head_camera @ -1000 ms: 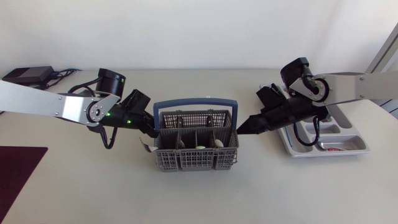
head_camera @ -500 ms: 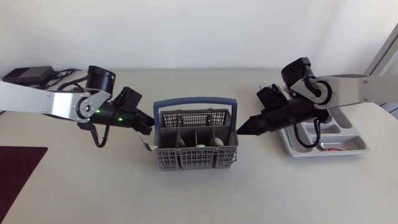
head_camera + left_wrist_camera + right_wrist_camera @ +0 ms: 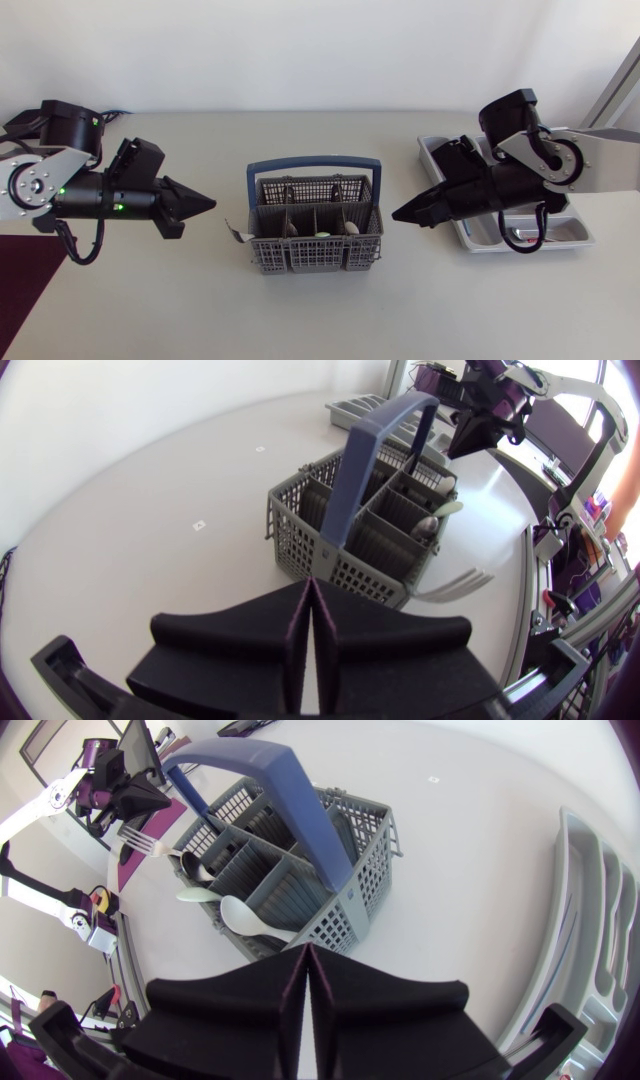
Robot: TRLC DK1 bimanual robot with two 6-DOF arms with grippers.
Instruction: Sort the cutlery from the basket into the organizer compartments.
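While both arms hang clear of it, the grey cutlery basket (image 3: 315, 238) with its blue handle sits at the centre of the pale table (image 3: 320, 320). The left arm (image 3: 60, 185) enters from the left edge of the frame. Its gripper (image 3: 203, 205) points at the basket with fingers pressed together on nothing, well short of the basket wall. The right arm (image 3: 560, 160) comes in from the right edge, its gripper (image 3: 402, 213) likewise closed and empty, its tip near the basket's right side. Under that arm, at centre right, lies the grey organizer (image 3: 585, 235). A small red-marked item (image 3: 537, 240) lies in its lower compartment, any print on it too small to read. A fork (image 3: 236, 233) juts out at the basket's left wall, tines outward. Inside the basket's compartments, a white spoon (image 3: 245, 915) and a pale green spoon (image 3: 200, 893) stand bowl-up.
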